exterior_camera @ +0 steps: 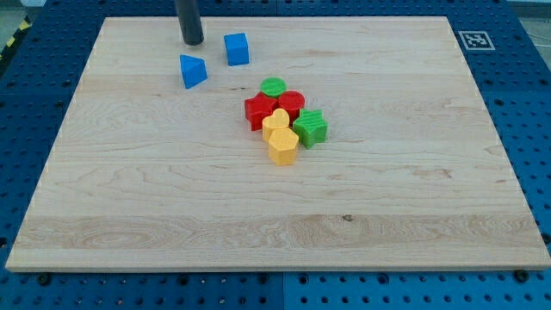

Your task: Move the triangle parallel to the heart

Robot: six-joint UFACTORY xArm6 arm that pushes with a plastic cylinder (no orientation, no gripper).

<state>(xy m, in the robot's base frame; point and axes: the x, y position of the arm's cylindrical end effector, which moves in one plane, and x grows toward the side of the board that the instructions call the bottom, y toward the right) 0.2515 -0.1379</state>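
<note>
The blue triangle (193, 71) lies on the wooden board (275, 198) near the view's top left. My tip (192, 41) stands just above it toward the view's top, close to it; whether they touch I cannot tell. A blue cube (237, 49) sits to the right of my tip. The yellow heart (276, 121) lies in a tight cluster near the board's middle, with a yellow hexagonal block (283, 145) right below it.
The cluster also holds a red star-like block (260, 110), a red round block (291, 103), a green round block (273, 86) and a green star-like block (311, 127). A marker tag (473, 40) sits at the board's top right corner.
</note>
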